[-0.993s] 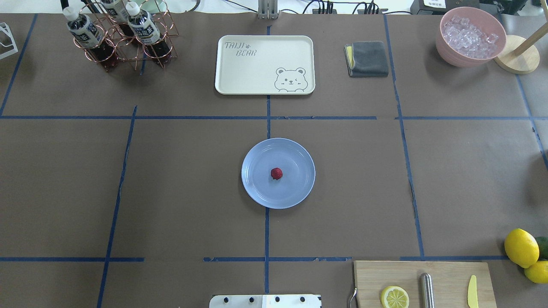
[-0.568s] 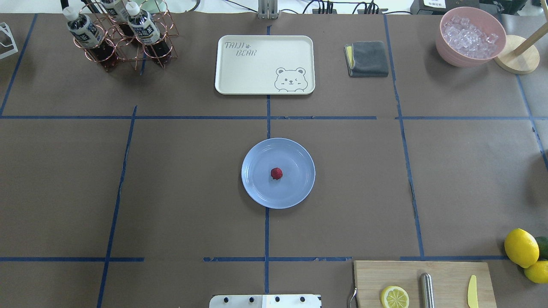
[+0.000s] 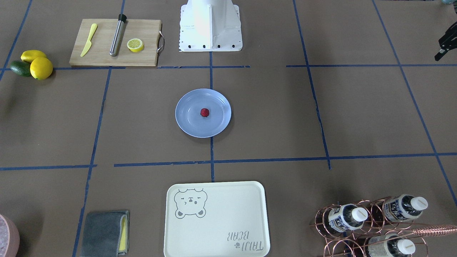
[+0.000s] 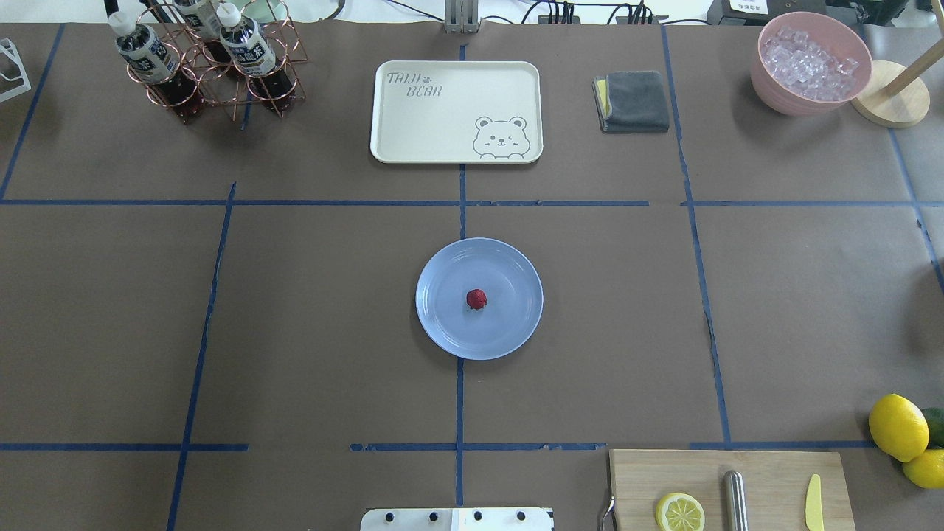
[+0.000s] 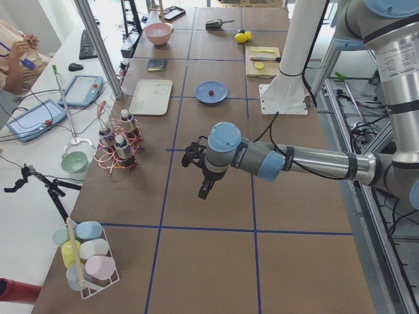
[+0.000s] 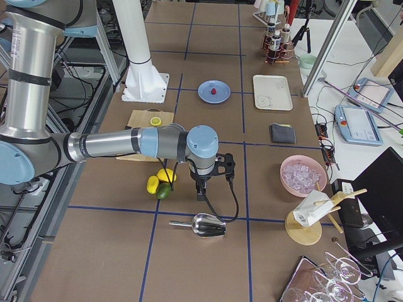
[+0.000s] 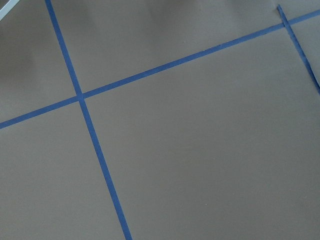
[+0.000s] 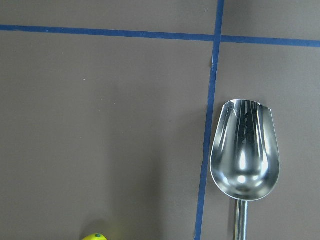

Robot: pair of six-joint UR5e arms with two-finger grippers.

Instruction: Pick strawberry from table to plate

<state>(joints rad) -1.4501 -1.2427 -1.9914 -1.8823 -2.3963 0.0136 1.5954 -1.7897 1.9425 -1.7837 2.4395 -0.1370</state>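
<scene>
The strawberry [image 4: 476, 299], small and dark red, lies near the middle of the pale blue plate [image 4: 442, 332] at the centre of the brown table [image 4: 295, 295]. The front-facing view shows the same strawberry [image 3: 204, 112] on the plate [image 3: 185, 125]. My left gripper [image 5: 205, 186] hangs over bare table far to the left of the plate; only a dark part of it shows at the front-facing view's edge, and I cannot tell its state. My right gripper [image 6: 200, 192] hangs far to the right near the lemons, seen only from the side; I cannot tell its state. Neither gripper holds anything that I can see.
A cream bear tray [image 4: 456, 110] lies beyond the plate, with a grey cloth [image 4: 634, 101] and a pink bowl of ice [image 4: 811, 63] to its right. A bottle rack [image 4: 214, 66] stands far left. A cutting board [image 4: 767, 472], lemons [image 4: 897, 426] and a metal scoop [image 8: 244, 150] lie at the right.
</scene>
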